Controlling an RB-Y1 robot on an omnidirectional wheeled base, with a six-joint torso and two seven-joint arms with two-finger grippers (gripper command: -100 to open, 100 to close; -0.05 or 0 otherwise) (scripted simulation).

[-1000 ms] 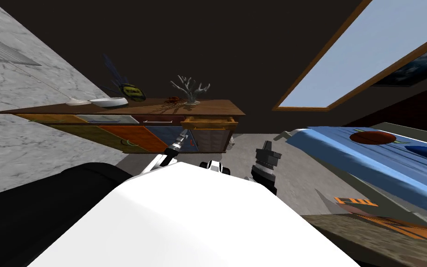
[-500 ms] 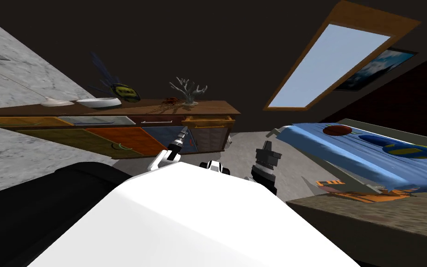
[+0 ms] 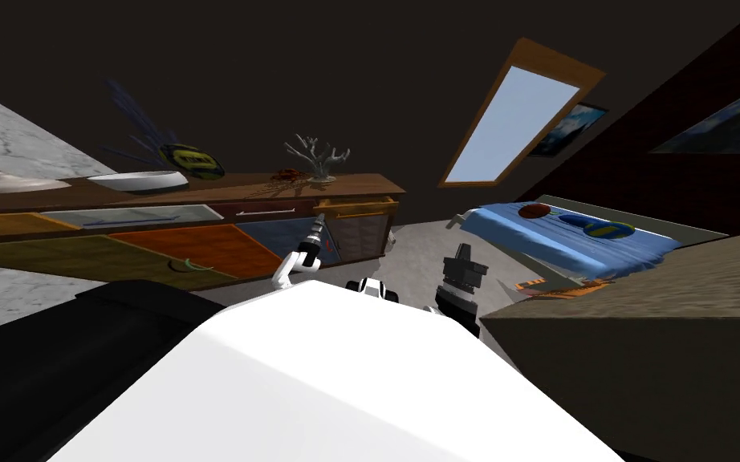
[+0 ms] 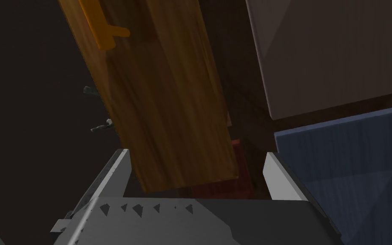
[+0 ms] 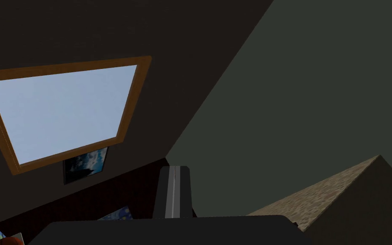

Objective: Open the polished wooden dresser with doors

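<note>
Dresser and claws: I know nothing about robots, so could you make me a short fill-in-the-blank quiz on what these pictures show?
1. The left claw has its fingers ___, with the end of the light wooden drawer front between them.
2. The right claw has its fingers ___.
3. The white coral ornament stands on the ___ of the dresser.
4. The bed has a ___ cover.
Missing words: open; shut; top; blue.
</note>
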